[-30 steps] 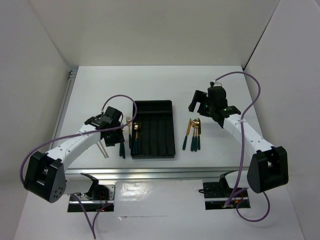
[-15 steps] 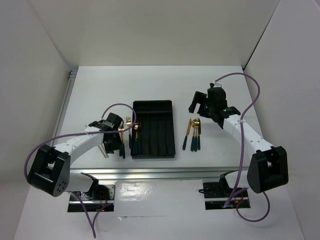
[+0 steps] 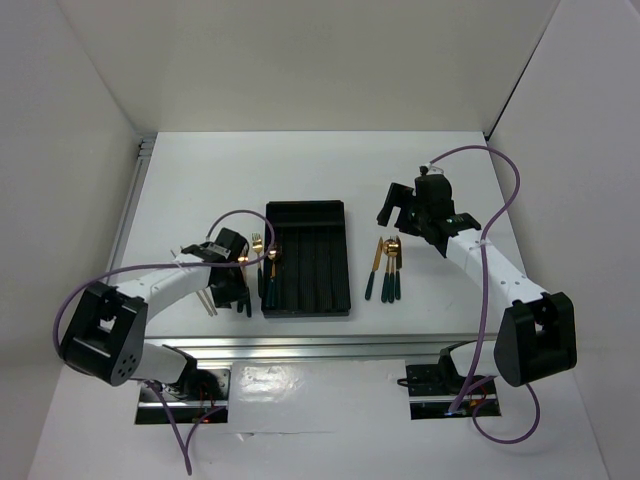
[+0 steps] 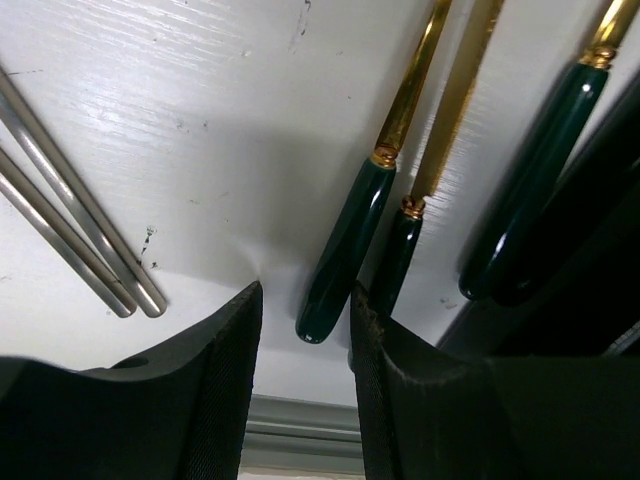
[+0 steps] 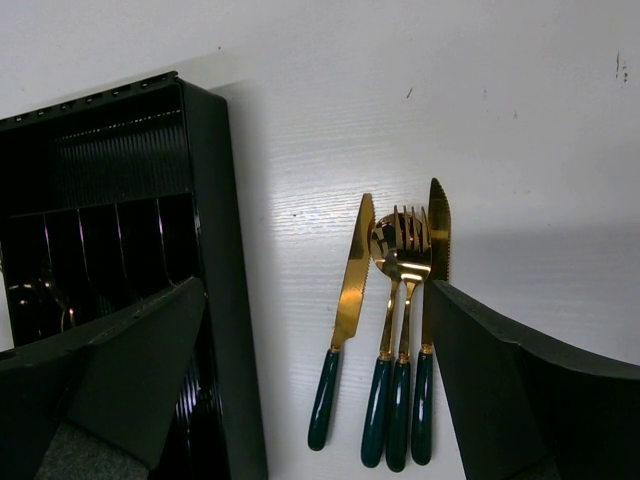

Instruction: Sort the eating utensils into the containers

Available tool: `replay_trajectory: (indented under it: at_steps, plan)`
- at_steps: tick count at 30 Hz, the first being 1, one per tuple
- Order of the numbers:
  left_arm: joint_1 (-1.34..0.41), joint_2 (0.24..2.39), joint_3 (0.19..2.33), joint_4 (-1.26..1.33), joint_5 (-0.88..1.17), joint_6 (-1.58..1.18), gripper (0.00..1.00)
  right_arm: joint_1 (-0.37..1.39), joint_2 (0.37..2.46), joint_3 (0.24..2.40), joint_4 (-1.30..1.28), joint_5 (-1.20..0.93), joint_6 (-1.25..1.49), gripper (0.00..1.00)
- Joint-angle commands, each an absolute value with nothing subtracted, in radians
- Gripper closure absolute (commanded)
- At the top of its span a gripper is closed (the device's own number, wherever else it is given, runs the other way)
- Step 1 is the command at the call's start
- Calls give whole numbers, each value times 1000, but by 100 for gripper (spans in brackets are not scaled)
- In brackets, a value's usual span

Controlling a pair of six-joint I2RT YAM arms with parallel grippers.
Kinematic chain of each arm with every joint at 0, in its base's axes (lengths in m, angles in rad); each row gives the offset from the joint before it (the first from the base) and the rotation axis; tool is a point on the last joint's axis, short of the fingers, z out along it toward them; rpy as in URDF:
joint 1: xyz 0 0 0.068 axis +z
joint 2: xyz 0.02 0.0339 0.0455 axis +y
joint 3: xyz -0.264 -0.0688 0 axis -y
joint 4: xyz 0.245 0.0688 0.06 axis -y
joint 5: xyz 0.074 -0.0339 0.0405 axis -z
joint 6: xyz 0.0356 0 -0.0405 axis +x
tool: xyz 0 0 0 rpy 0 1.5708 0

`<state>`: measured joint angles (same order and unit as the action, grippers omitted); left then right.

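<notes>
The black cutlery tray (image 3: 306,207) lies mid-table with gold and green utensils (image 3: 272,266) in its left compartment. More utensils (image 3: 246,272) lie just left of it. My left gripper (image 3: 238,297) is low over their handle ends. In the left wrist view it (image 4: 305,330) is open, with one green handle (image 4: 342,255) ending between its fingers, untouched. A second handle (image 4: 398,262) lies beside the right finger. The pale chopsticks (image 4: 70,232) lie to the left. My right gripper (image 3: 398,207) is open above two knives, a spoon and a fork (image 5: 388,330).
A third green handle (image 4: 528,195) lies against the tray wall (image 4: 600,270). The table's near metal edge (image 4: 300,425) is just behind my left fingers. In the right wrist view the tray (image 5: 225,300) is left of the four utensils.
My left gripper has moved toward the near edge and dropped to the handle ends of the utensils left of the tray. The right arm has hardly moved.
</notes>
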<state>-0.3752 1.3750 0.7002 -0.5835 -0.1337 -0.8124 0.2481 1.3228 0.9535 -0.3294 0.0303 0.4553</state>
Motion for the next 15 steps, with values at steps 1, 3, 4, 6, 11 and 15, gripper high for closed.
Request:
replay_trajectory:
  at_steps: [1,3,4,6,11,15]
  plan:
    - [-380,1403,689,-568,-138,-804,53,242,1307,951,-310,44,446,0]
    - [-390,1423,689,-568,-162,-804,54,242,1307,951,-310,44,446,0]
    - [-390,1446,689,-568,-172,-813,54,242,1307,951,-310,44,446,0]
    - [-402,1469,689,-568,-186,-824,57,242,1307,951,-310,44,446,0]
    - [-413,1514,689,-568,-186,-824,82,242,1307,960,-310,44,446,0]
    - [-413,1534,699,-568,-186,-833,100,242,1307,960,-310,44,446,0]
